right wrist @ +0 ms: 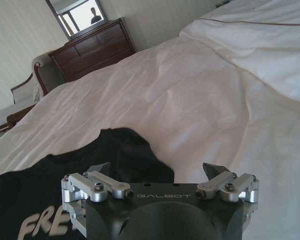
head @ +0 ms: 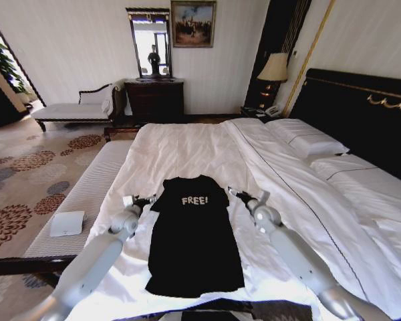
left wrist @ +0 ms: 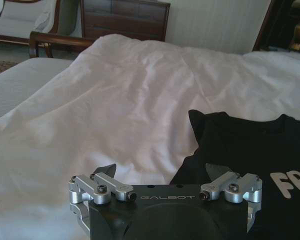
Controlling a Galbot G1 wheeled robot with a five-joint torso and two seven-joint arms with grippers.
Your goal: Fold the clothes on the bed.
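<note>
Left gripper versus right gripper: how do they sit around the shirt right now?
The left gripper sits at the black shirt's left shoulder; the right gripper at its right shoulder. Left reaches from the bench side, right from the pillow side. Both are open, low over the white duvet.

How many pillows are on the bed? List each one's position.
2 pillows at the head of the bed, against the black headboard: one pillow farther from the robot, nearer the lamp, the other pillow nearer the robot. More may lie hidden beyond the picture's edge.

You see a dark dresser (head: 154, 99) against the far wall, a mirror (head: 150, 43) above it, a lamp (head: 275, 68) to its right.
</note>
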